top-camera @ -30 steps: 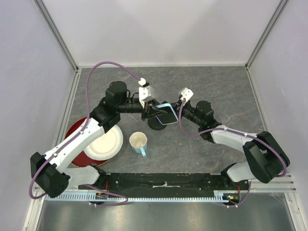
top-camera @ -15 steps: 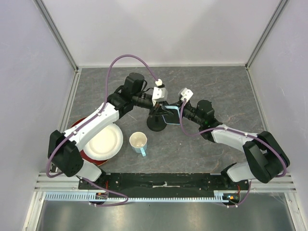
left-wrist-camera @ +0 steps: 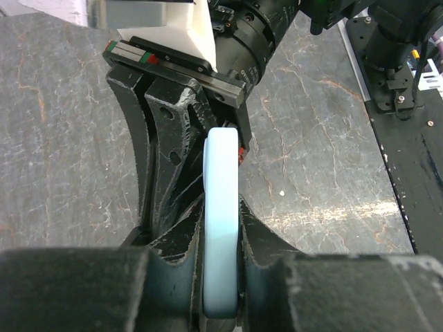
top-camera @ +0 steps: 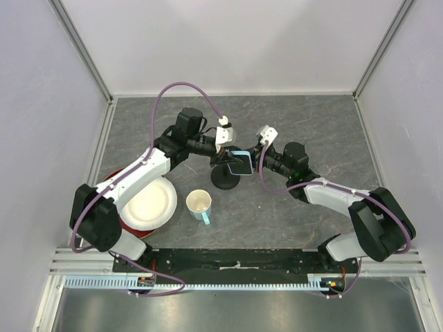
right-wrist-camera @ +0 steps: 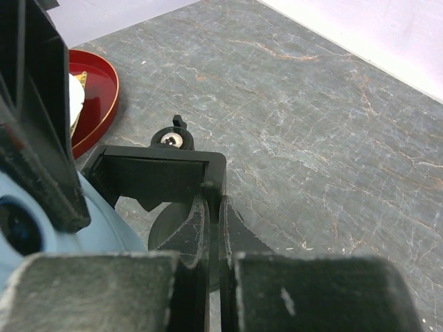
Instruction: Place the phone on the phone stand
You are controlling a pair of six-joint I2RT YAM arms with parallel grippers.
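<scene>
The phone [top-camera: 240, 162], black with a light blue case, is held on edge over the phone stand's round black base [top-camera: 225, 181]. My left gripper [top-camera: 230, 156] is shut on it. In the left wrist view the light blue phone edge [left-wrist-camera: 221, 228] stands clamped in my left gripper [left-wrist-camera: 221, 207]. My right gripper [top-camera: 253, 161] is shut on a side wall of the stand's black clamp holder [right-wrist-camera: 156, 173]. The right wrist view shows my right gripper [right-wrist-camera: 215, 204], the phone's back [right-wrist-camera: 104, 232] at lower left, and the base disc [right-wrist-camera: 166, 232] below. The post is hidden.
A white cup with a light blue handle [top-camera: 199, 204] stands just in front of the stand. A white plate [top-camera: 149, 204] lies on a red plate [top-camera: 111, 185] at the left. Grey walls enclose the table on three sides.
My left arm has swung its elbow back and to the right, bringing the phone from a flatter pose to standing on edge by the clamp holder. My right gripper has stayed on the stand.
</scene>
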